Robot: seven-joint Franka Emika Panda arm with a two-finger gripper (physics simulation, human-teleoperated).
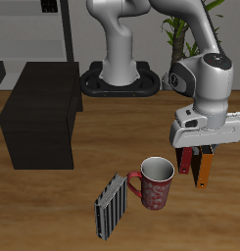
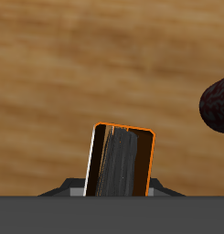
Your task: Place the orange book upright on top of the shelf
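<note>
Desk (image 1: pixel 53 211): wooden surface carrying everything in the scene; in the wrist view its grain fills the background.
Shelf (image 1: pixel 41 116): dark box-shaped cabinet with a flat top, standing on the desk well apart from the end effector; nothing rests on its top.
Arm (image 1: pixel 195 39): white, bending down from the base at the desk's back toward the front area.
End effector (image 1: pixel 198 157): pointing downward beside the mug, its fingers closed on the orange book.
Mug (image 1: pixel 156 182): red patterned, standing upright on the desk, just beside the held book; its dark rounded edge shows in the wrist view (image 2: pixel 217 103).
Grey striped book (image 1: pixel 112 207): standing tilted on the desk near the front edge, next to the mug.
Orange book (image 1: pixel 202 169): held upright between the fingers, hanging below them, far from the shelf; in the wrist view (image 2: pixel 121 163) its orange cover frames dark page edges.
</note>
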